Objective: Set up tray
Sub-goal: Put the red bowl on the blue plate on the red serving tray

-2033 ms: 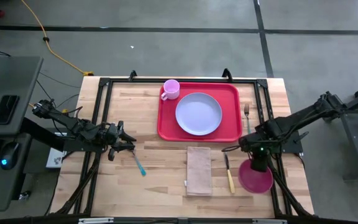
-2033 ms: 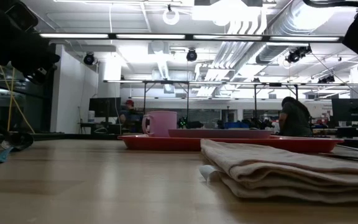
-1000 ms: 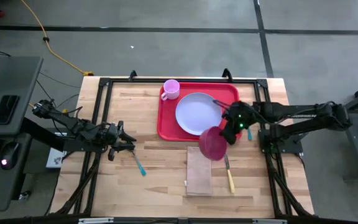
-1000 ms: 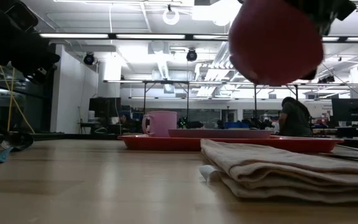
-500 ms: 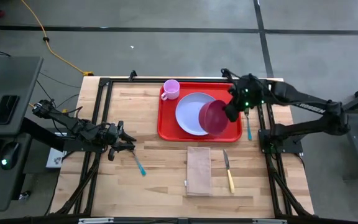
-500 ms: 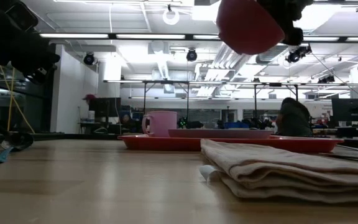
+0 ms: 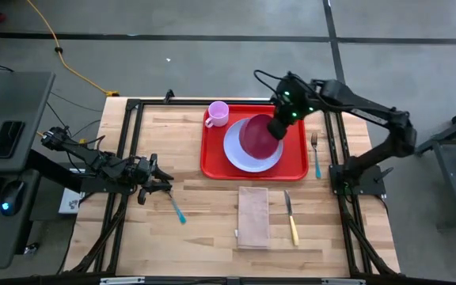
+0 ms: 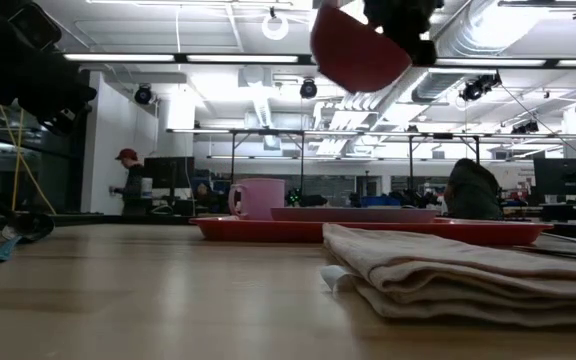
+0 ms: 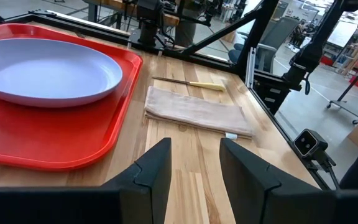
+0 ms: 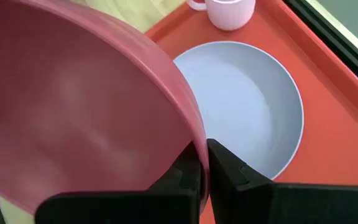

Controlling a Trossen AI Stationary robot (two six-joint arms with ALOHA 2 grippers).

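Lighting even and bright from ceiling strip lights (image 8: pixel 268 58) that glare white in the low view, soft faint shadows on the bench (image 7: pixel 204 214), near napkin (image 8: pixel 468 280) slightly soft, pink bowl (image 10: pixel 73 112) blurred close to the lens.

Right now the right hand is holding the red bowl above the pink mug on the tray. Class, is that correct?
Not quite. The right hand does hold the red bowl by its rim, but above the pale blue plate on the tray, not the pink mug. The high view and the right wrist view show this.
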